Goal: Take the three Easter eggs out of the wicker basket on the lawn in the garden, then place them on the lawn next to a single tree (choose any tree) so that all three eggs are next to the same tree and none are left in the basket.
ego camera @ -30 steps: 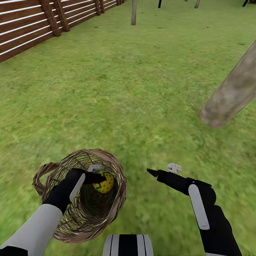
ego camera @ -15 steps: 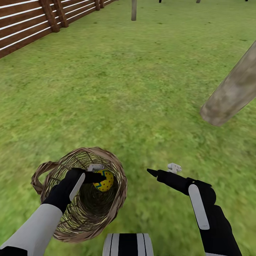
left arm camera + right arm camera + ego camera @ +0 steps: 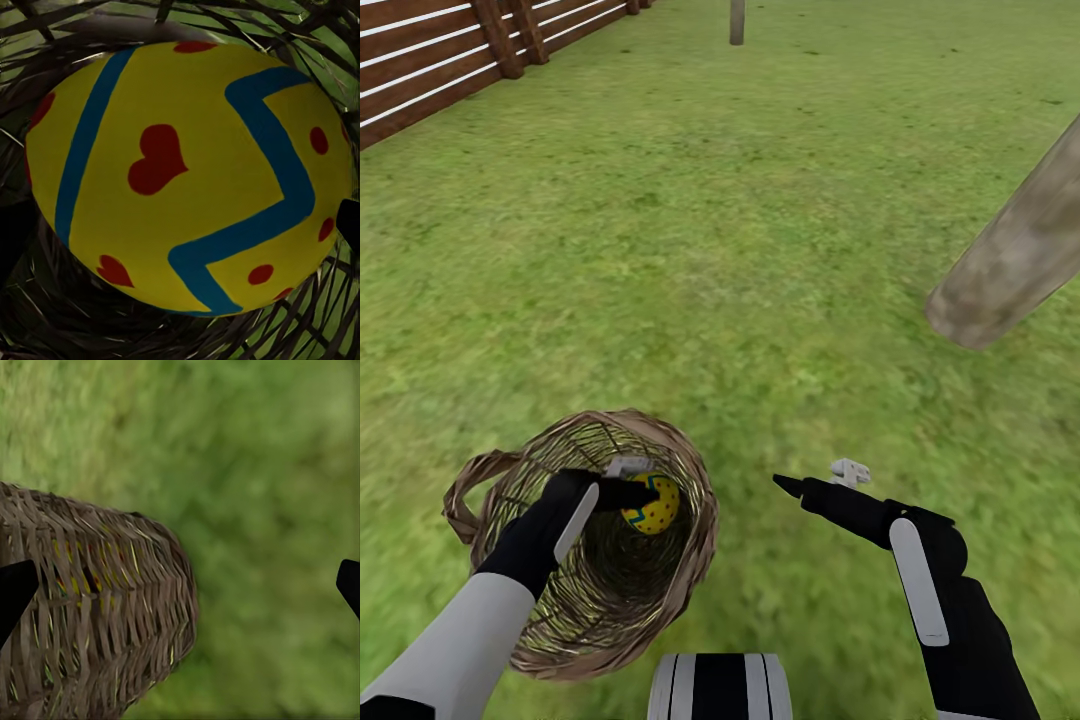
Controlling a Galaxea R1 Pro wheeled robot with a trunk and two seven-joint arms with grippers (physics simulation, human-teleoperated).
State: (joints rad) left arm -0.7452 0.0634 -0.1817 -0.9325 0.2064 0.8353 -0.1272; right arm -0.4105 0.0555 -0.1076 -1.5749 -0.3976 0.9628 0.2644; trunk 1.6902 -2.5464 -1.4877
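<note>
Left tool (image 3: 628, 482) in the wicker basket (image 3: 690, 545), lower left of frame.
It is open around an Easter egg (image 3: 652, 504); right tool (image 3: 815, 478), lower right, gapes wide over the lawn (image 3: 760, 230).

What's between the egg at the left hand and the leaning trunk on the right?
Only the wicker basket wall and rim: the left hand and the egg sit inside it. Past the rim, open lawn runs to the trunk. The right hand hovers beside the basket.

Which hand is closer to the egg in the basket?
Left. The left hand reaches inside the wicker basket, right at the egg. The right hand hovers over the lawn beside the basket, fingers apart.
</note>
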